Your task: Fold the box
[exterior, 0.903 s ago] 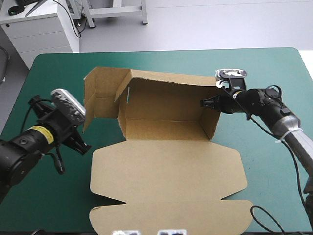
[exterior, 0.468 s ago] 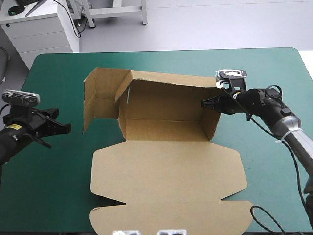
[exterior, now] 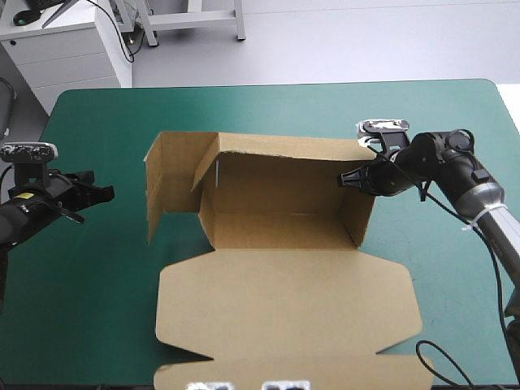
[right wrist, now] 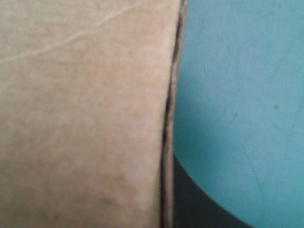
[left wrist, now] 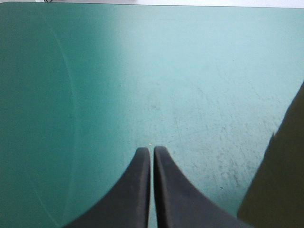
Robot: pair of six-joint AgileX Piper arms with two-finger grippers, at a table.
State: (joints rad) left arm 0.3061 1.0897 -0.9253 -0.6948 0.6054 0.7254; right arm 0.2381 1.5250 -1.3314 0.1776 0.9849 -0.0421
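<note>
Now our right fingers (right wrist: 199, 209) clamp the box (exterior: 276, 191) by its right wall; our left fingers (left wrist: 137, 190), together, hover over the bench (exterior: 97, 309). Next we'd likely drag the box to the right.

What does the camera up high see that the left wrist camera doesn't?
Only the high view shows the box with its walls raised and lid flat, and the right gripper pinching its right wall. Only the left wrist view shows up close the left gripper shut, its tips meeting over the teal-green cover. Both show that cover and the left gripper apart from the box.
</note>
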